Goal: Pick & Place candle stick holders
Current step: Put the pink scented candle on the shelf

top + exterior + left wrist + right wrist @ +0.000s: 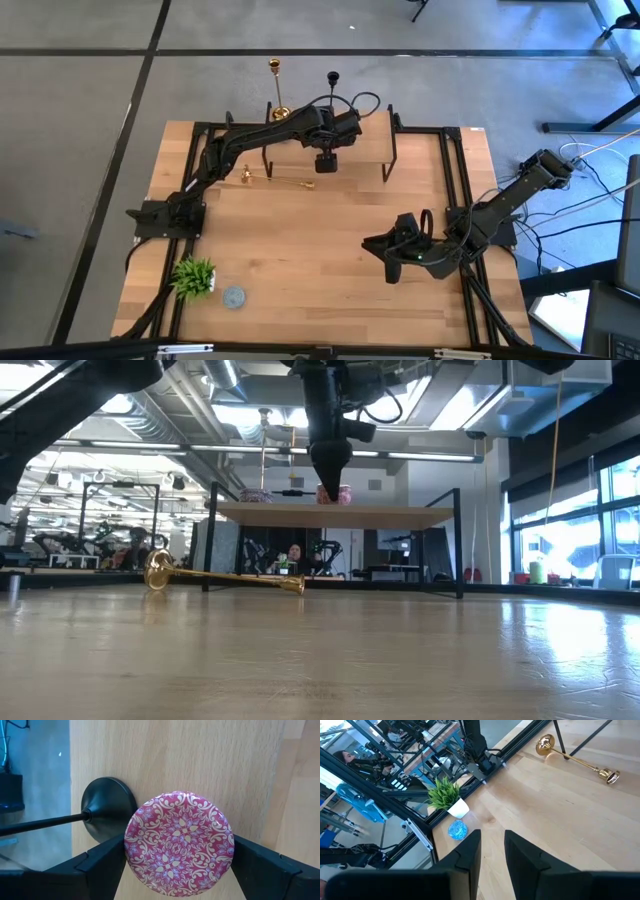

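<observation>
Though partly hidden, black candlestick point(102, 813): round base, thin stem

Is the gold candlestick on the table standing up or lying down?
Lying down: the gold candlestick rests lengthwise on the table, base and cup both touching.

A red patterned disc point(179, 843) sits right between the left gripper's point(179, 870) fingers on the wooden shelf point(340, 515). Far from it, a green plant point(194, 277) stands beside a blue disc point(233, 297).
</observation>
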Controlling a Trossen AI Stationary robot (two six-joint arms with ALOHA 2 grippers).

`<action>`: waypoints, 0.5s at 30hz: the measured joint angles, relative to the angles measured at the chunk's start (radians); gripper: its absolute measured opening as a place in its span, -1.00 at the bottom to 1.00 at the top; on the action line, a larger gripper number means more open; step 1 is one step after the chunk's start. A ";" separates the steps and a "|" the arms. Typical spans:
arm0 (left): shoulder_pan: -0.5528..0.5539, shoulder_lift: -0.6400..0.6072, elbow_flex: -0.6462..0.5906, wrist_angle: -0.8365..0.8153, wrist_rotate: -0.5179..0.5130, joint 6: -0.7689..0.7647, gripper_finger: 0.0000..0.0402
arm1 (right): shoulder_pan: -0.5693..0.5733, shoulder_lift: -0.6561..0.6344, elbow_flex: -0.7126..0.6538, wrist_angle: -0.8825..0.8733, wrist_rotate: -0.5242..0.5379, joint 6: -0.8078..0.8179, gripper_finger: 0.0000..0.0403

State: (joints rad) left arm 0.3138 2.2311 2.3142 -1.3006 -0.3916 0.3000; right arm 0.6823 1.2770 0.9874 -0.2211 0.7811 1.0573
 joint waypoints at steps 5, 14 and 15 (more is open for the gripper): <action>0.002 0.000 0.000 0.001 0.001 0.000 0.61 | 0.000 0.000 0.000 -0.001 0.000 0.000 -0.57; 0.003 0.000 0.000 0.000 0.034 -0.009 0.62 | 0.000 0.000 0.000 -0.007 0.000 -0.002 -0.57; 0.003 0.000 0.000 0.000 0.039 -0.011 0.62 | 0.000 0.000 0.000 -0.007 0.000 -0.003 -0.57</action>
State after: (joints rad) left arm 0.3168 2.2311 2.3146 -1.3003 -0.3529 0.2895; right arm 0.6823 1.2770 0.9874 -0.2284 0.7815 1.0544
